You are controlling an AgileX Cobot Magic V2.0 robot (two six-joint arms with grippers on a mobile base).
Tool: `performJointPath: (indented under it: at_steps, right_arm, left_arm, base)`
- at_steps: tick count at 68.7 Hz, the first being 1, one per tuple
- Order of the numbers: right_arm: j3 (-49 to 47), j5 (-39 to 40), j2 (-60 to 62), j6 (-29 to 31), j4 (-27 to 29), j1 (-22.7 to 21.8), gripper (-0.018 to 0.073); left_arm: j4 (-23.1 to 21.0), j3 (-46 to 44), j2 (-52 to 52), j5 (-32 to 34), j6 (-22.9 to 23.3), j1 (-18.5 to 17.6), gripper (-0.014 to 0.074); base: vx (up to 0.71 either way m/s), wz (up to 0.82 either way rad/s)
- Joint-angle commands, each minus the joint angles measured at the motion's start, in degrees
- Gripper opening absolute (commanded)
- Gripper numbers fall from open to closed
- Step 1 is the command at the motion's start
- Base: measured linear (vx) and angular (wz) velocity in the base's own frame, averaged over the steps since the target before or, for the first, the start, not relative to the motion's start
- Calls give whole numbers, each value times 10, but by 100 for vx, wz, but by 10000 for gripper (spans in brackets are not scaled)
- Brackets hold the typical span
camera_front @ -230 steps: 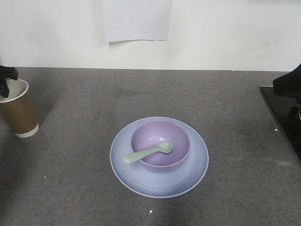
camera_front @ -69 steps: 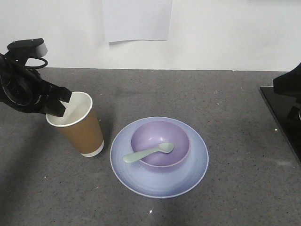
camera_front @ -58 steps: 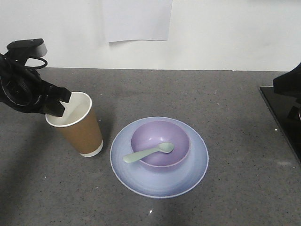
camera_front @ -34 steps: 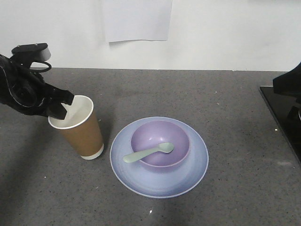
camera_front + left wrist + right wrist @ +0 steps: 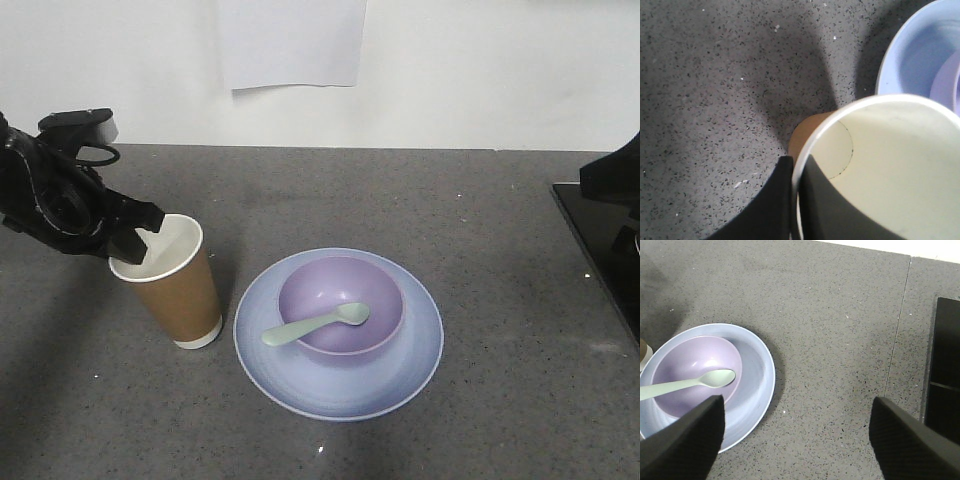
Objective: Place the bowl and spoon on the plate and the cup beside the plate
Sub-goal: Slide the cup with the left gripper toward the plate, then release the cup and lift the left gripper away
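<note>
left gripper (image 5: 135, 238) on cup (image 5: 170, 283) rim beside plate (image 5: 338, 395)

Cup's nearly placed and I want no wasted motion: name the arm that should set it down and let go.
Left. The left gripper already pinches the cup by its rim, beside the plate. The right gripper hangs open over the counter, holding nothing.

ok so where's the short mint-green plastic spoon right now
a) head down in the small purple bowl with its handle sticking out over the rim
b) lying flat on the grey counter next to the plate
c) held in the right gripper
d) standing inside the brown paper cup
a: the short mint-green plastic spoon has its head inside the small lavender-purple bowl and its handle reaching over the bowl's rim above the round pale blue plate.
</note>
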State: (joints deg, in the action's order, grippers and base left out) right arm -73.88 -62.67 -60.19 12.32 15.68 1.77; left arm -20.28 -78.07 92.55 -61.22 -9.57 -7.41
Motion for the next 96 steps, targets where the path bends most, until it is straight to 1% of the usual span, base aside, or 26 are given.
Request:
performJointPath:
  at_steps: [1,11,20,26,27,33,41,56,62,69,77,86,91,96]
  right_arm:
    - [-14,34,8,3,11,-4,580]
    - [-14,34,8,3,11,-4,580]
    - [-14,34,8,3,11,-4,580]
    - [-14,34,8,3,11,-4,580]
    - [-14,32,8,3,11,-4,580]
    - [-14,30,8,3,11,-4,580]
    - [-14,30,8,3,11,-4,580]
    - [-14,29,8,3,11,-4,580]
    - [-14,28,8,3,11,-4,580]
    - [-14,29,8,3,11,-4,580]
    - [-14,29,8,5,5,-4,580]
    - [-10,28,14,4,-18,-4,580]
    - [8,46,30,4,-21,-4,580]
    - [45,84,53,4,-22,-4,580]
  left_arm:
    - [-15,-14,-19,15,0,-3,17]
    - [-15,-14,-20,16,0,-3,96]
    - [-16,-15,-21,21,0,-3,232]
    - [-16,-15,-21,26,1,-3,335]
    - [-16,-15,-24,40,1,-3,493]
    - [-16,-15,-30,46,1,-3,540]
    - [-16,-15,-45,53,1,-3,558]
    - [-15,-15,-90,67,0,-2,558]
    - [-5,-15,-117,73,-1,-2,558]
    - [18,-15,-157,85,4,-2,556]
    - [59,-15,-204,108,39,-2,556]
    - [114,-14,-254,122,82,-2,556]
    - [137,-3,-281,134,96,-2,556]
    - [159,30,-313,162,111,-2,556]
  base:
    - [0,0]
    - [0,0]
    - [0,0]
    - [0,0]
    - [0,0]
    - [0,0]
    - [0,0]
    - [0,0]
    - [0,0]
    - [0,0]
    - [0,0]
    - [0,0]
    - [0,0]
    - [0,0]
